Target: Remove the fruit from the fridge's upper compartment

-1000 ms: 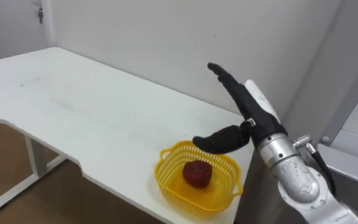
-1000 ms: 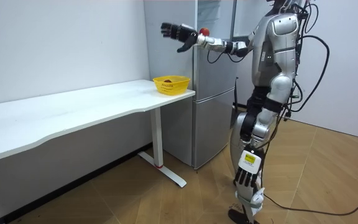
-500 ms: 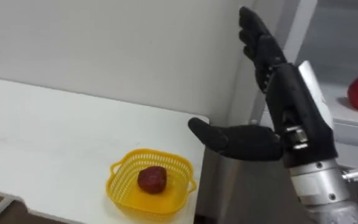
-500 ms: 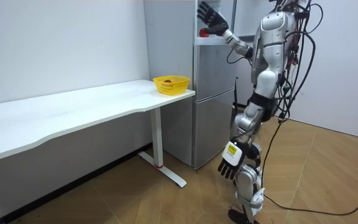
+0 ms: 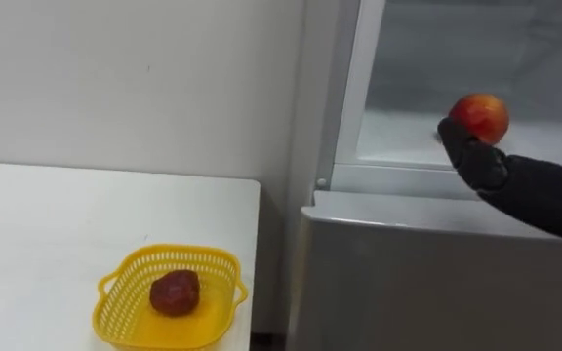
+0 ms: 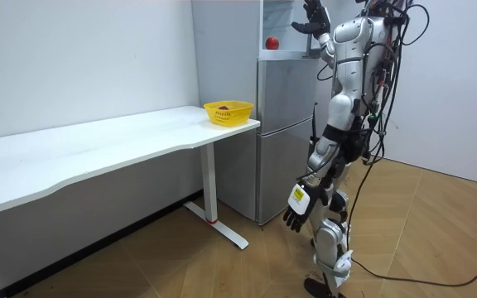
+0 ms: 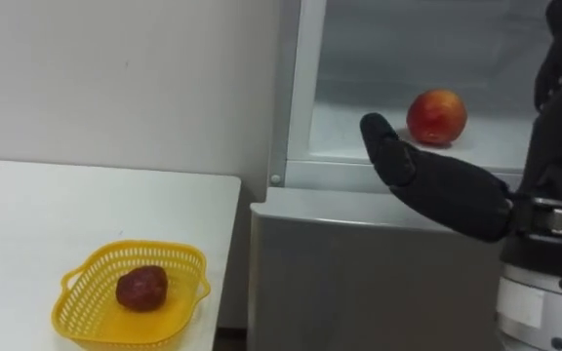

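A red apple (image 7: 436, 116) lies on the white shelf of the open upper fridge compartment (image 5: 408, 136); in the room view the apple (image 6: 270, 42) shows at the fridge's top. My right hand (image 7: 457, 195) is raised in front of that compartment and is open, with the thumb (image 5: 476, 161) pointing toward the apple and the fingers straight up. In the right eye view a small gap separates the thumb tip from the apple. My left hand (image 6: 296, 217) hangs open by my thigh. I stand facing the fridge.
A yellow basket (image 5: 115, 292) holding a dark red fruit (image 5: 174, 292) sits at the end of the white table (image 5: 47, 214), just left of the fridge. The grey lower fridge door (image 5: 437, 283) is closed below the compartment.
The view swung right from the table to the fridge as I turned. My right hand left the space over the basket and rose to the open upper compartment, near the apple.
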Motion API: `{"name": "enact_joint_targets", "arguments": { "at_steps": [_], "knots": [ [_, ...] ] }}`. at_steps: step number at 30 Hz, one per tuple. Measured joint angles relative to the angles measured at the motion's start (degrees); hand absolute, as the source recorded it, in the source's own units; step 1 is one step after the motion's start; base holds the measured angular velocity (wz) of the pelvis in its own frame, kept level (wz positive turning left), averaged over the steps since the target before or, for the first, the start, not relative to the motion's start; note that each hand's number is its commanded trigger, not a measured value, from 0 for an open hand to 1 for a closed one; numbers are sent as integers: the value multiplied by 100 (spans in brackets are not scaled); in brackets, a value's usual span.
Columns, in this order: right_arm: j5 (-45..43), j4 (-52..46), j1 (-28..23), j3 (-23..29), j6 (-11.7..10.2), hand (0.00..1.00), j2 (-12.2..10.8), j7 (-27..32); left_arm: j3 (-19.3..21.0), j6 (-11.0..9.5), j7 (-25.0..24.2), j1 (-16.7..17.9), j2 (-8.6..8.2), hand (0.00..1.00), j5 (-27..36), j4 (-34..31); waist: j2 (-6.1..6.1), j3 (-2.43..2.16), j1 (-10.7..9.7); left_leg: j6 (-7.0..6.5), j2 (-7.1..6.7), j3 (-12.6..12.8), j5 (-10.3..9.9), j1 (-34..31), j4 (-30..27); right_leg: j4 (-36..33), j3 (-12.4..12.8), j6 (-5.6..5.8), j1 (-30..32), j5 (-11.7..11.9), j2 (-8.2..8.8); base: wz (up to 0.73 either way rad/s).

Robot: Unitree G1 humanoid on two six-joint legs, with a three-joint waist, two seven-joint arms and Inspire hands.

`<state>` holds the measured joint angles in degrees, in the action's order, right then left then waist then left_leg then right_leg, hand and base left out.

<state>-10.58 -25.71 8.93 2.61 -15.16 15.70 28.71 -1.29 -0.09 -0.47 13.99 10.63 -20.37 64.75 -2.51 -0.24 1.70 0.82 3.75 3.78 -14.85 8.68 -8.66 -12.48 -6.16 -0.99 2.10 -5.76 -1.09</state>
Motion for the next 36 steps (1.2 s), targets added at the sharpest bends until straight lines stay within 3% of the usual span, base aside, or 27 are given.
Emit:
{"name": "enact_joint_targets", "arguments": {
  "at_steps": [7,9,14,20,28,32,36],
  "knots": [
    [339,243,-76,233,-10,0,9,-119,20,10,-51,39,-9,0,0,-11,-14,8,2,0,1,5,0,9,-4,-6,10,0,-1,0,-2,-1],
    [354,488,-80,276,-4,0,34,-151,60,9,-110,61,-3,0,-1,-68,-25,41,2,0,1,4,0,13,-9,-6,11,-1,-7,0,-2,0],
    [459,987,-82,332,34,0,46,-222,133,10,-137,64,-3,0,-45,-66,-54,46,37,0,0,-18,0,10,-13,6,7,-1,-21,-2,-1,0],
    [808,1213,-68,424,279,0,55,-346,289,51,-203,89,-14,0,-52,-74,-92,58,111,-1,-6,-87,1,-14,-9,-17,-35,6,-10,-65,9,4],
    [1323,2022,766,441,371,0,423,-518,337,52,-262,108,11,0,-53,-147,-233,96,194,0,-9,-163,3,-40,-64,-3,-99,2,-51,-73,25,5],
    [1570,2725,1162,439,484,0,610,-522,335,116,-266,110,42,0,-52,-193,-291,61,208,0,-15,-257,3,-38,-87,68,-202,6,-134,-74,50,13],
    [2005,3023,1246,438,743,0,886,-630,337,195,-290,131,64,0,-51,-199,-337,38,311,-1,-18,-290,4,-40,-91,59,-247,6,-144,-74,65,2]
  ]
}}
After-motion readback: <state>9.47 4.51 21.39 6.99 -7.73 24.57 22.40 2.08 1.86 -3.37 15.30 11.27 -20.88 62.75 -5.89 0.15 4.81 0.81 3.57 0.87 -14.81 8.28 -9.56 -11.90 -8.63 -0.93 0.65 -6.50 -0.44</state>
